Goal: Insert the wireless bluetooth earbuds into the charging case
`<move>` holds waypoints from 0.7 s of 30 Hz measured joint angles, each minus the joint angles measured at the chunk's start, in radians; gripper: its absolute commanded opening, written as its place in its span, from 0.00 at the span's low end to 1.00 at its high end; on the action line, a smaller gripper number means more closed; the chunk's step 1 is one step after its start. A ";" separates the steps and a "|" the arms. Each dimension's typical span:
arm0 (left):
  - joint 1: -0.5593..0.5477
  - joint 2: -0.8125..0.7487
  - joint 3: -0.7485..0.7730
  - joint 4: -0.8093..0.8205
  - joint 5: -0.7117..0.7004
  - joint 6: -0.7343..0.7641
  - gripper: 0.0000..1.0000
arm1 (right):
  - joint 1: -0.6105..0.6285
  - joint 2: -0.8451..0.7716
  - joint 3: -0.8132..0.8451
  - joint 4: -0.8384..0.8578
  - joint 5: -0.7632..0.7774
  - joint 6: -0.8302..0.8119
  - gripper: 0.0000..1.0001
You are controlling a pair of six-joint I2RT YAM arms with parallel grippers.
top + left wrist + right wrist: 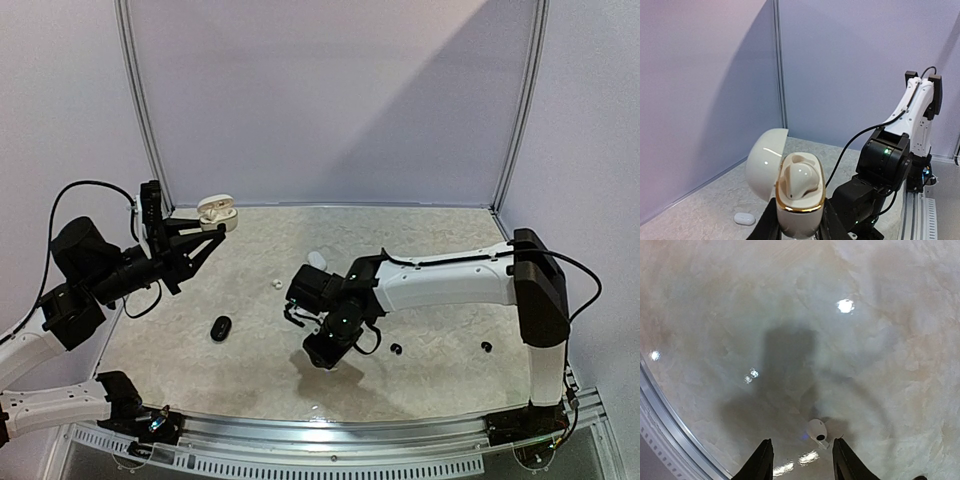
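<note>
Right gripper (802,445), jaws wide and empty, hangs over a white earbud (816,430) it should straddle squarely before closing; left gripper (212,231) clamps the open white charging case (799,200) aloft.

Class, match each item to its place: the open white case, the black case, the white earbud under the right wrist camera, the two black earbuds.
Things: 1 open white case; 2 black case; 3 white earbud; 4 black earbuds.
Places: A on the table nearest the left arm; B lying right of the right gripper; C held aloft in the left gripper; D lying between the open right jaws.
Pairs: 1-C; 2-A; 3-D; 4-B.
</note>
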 measured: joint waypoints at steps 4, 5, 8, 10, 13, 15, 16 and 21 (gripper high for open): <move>0.000 0.000 0.000 0.000 0.000 0.003 0.00 | 0.005 0.029 0.000 0.004 -0.029 -0.045 0.37; 0.000 0.000 0.000 0.000 0.000 0.003 0.00 | 0.007 0.039 0.000 0.004 -0.031 -0.055 0.37; 0.000 0.000 0.000 0.000 0.000 0.003 0.00 | 0.007 0.048 0.003 0.004 -0.024 -0.072 0.36; 0.000 0.000 0.000 0.000 0.000 0.003 0.00 | 0.007 0.054 0.004 0.004 -0.017 -0.082 0.35; 0.000 0.000 0.000 0.000 0.000 0.003 0.00 | 0.007 0.080 0.008 0.002 -0.006 -0.089 0.29; 0.000 0.000 0.000 0.000 0.000 0.003 0.00 | 0.008 0.089 0.013 0.000 0.002 -0.093 0.24; 0.000 0.000 0.000 0.000 0.000 0.003 0.00 | 0.008 0.089 0.017 0.000 0.002 -0.092 0.22; 0.000 0.000 0.000 0.000 0.000 0.003 0.00 | 0.008 0.094 0.020 -0.003 0.027 -0.088 0.15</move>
